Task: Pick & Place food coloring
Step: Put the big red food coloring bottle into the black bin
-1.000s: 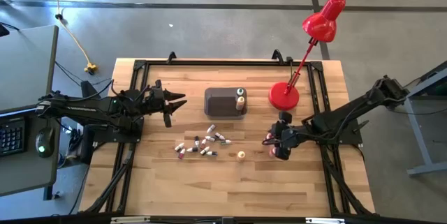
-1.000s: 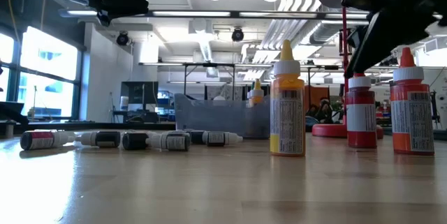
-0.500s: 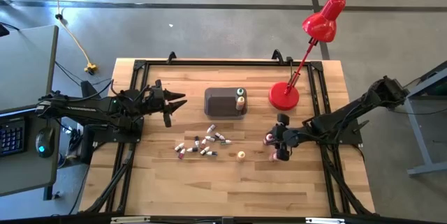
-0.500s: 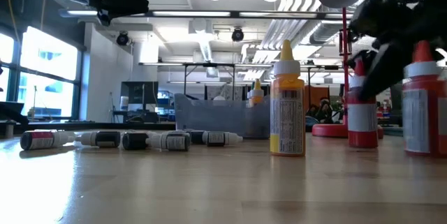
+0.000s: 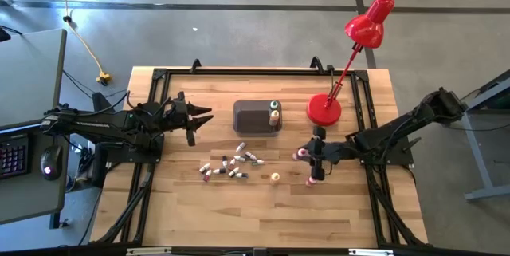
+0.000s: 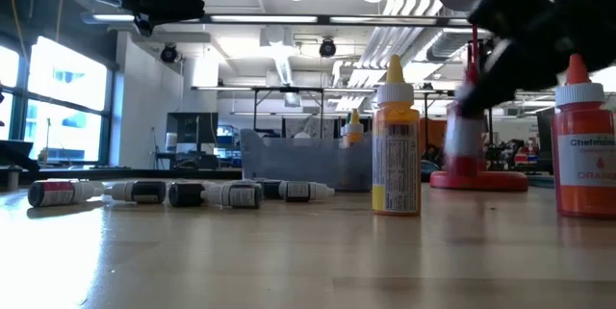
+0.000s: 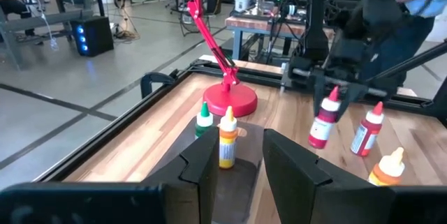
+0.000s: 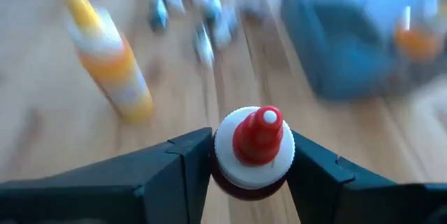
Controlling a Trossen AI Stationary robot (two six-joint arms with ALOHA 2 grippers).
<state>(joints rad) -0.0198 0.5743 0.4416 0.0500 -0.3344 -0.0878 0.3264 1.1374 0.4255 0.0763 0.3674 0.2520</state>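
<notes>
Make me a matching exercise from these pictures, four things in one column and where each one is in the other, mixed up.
Things:
1. red-capped bottle
2. yellow bottle
3. green-tipped bottle
4. slim vials

Places:
A. lying on their sides in a cluster on the table
B. standing inside the grey bin
C. gripped between the right gripper's fingers
D. standing alone on the bare wood, apart from the vials

Pairs: 1-C, 2-D, 3-B, 4-A

The left gripper waits open beside the bin.
</notes>
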